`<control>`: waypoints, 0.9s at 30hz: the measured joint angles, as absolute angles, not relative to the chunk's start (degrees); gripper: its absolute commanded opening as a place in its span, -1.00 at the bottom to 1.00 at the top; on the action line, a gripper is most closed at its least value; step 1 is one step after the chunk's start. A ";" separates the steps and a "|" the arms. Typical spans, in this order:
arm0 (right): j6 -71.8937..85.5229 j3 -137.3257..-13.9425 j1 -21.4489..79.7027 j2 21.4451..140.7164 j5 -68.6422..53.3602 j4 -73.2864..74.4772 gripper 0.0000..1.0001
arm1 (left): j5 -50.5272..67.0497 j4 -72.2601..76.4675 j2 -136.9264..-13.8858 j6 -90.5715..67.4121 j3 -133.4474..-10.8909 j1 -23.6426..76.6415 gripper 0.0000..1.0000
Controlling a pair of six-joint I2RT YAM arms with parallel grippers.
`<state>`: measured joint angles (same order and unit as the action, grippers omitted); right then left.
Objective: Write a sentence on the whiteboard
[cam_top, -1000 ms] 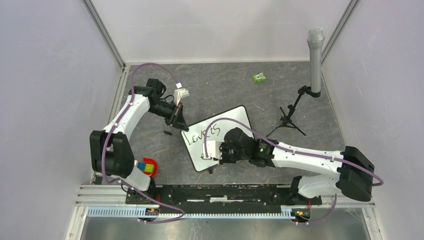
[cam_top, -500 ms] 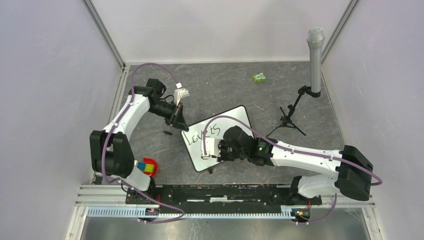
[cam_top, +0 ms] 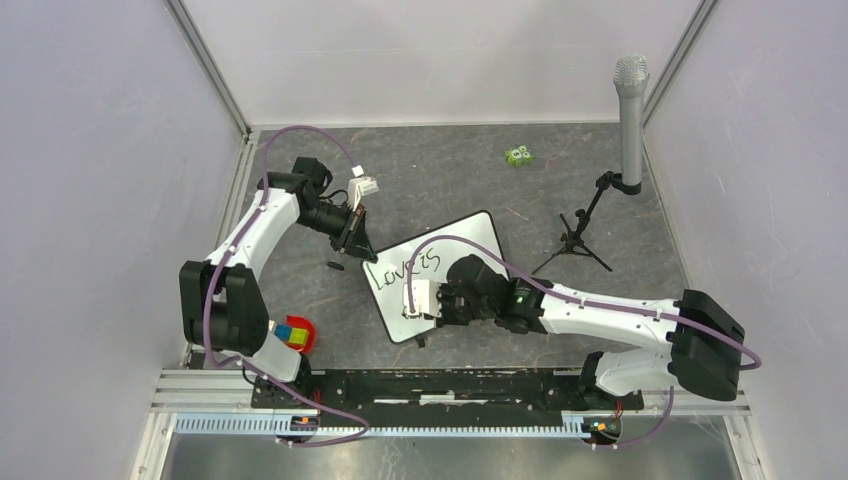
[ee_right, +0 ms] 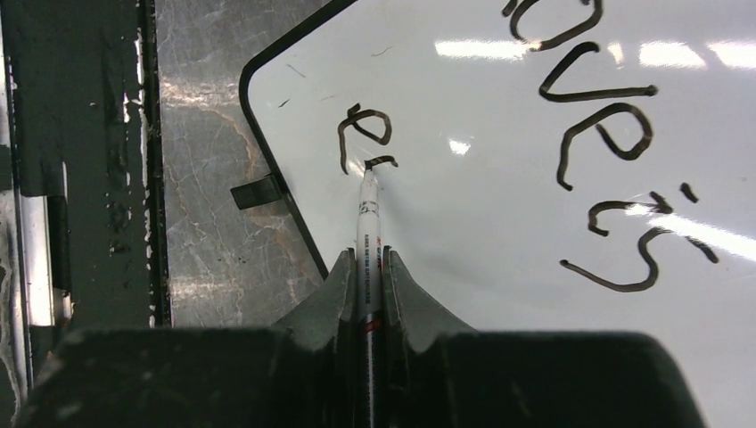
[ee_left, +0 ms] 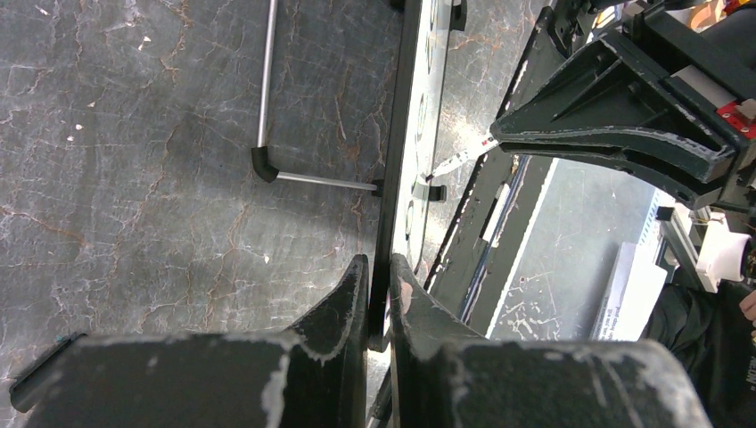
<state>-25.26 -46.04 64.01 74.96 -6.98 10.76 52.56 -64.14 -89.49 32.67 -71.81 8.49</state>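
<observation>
Toward the bench's left edge, the left tool [ee_left: 379, 267] is clamped on the thin black frame of the one rectangular white whiteboard [cam_top: 472, 232], which sits skewed at mid-bench. On it the black handwritten sentence [ee_right: 606, 134] reads "Love is", with an "e" and a short stroke starting line two. I judge the rest unwritten. The right tool [ee_right: 365, 260] pinches the single slim white marker [ee_right: 366, 209], its tip touching the board.

Glare streaks the whiteboard [ee_right: 464, 250]: glossy, smooth white, rimmed in thin black plastic. The marker [ee_right: 366, 223] barrel looks like smooth white plastic. The right pincer [ee_right: 367, 260] shows matt black, scuffed pale at its edges, and the left pincer [ee_left: 379, 267] likewise. The surface [ee_left: 134, 178] reads dark, veined, stone-like, faintly shiny. At upper left a metal rod [ee_left: 267, 80] gleams.
</observation>
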 measured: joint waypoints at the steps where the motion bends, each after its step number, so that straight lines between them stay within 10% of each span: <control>1: -25.17 -45.71 64.01 74.96 -7.40 10.76 -1.00 | 52.56 -64.12 -89.49 32.67 -71.81 8.49 -0.96; 27: -24.86 -48.53 61.21 74.96 -8.34 11.70 -1.00 | 52.58 -64.14 -89.52 32.67 -71.81 8.49 -0.95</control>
